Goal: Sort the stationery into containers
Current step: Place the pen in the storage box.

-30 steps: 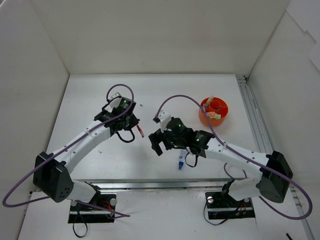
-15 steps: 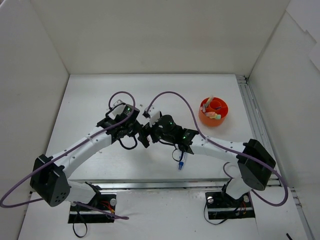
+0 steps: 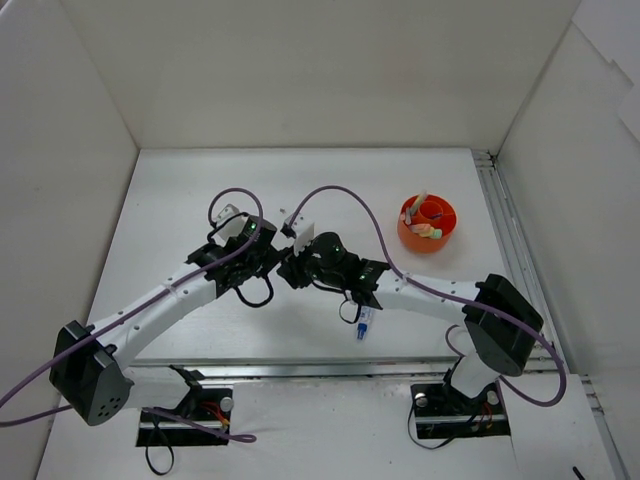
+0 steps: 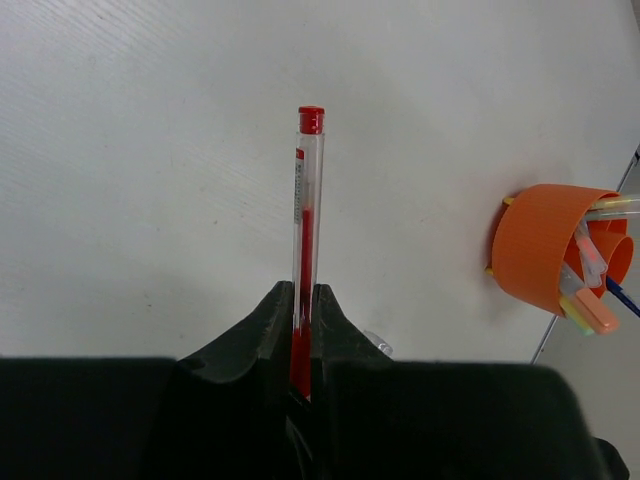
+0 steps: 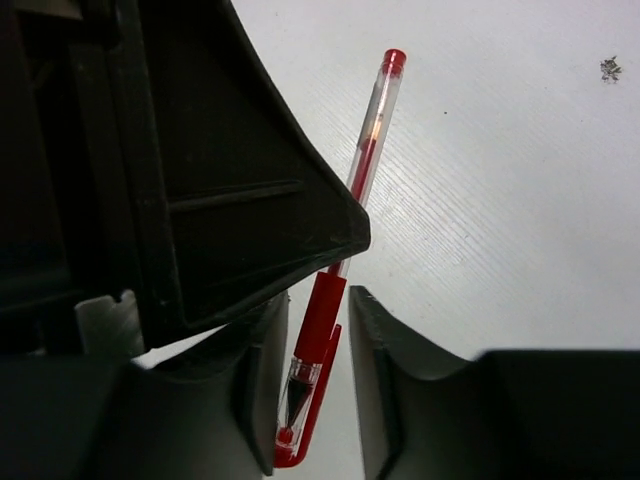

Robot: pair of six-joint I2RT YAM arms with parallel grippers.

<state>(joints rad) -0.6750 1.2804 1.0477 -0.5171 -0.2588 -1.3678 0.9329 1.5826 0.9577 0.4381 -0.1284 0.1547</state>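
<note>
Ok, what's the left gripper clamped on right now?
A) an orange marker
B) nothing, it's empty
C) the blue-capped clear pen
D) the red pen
D: in the left wrist view the left gripper is shut on the red pen, which sticks out ahead of its fingers, while the blue-capped pen lies loose on the table.

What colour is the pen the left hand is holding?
The pen is red with a clear barrel; clearest in the left wrist view.

Red pen [image 4: 304, 235], clear barrel, red cap — orange cup [image 4: 532, 250] right of pen — plain white table [image 4: 130, 150].
</note>
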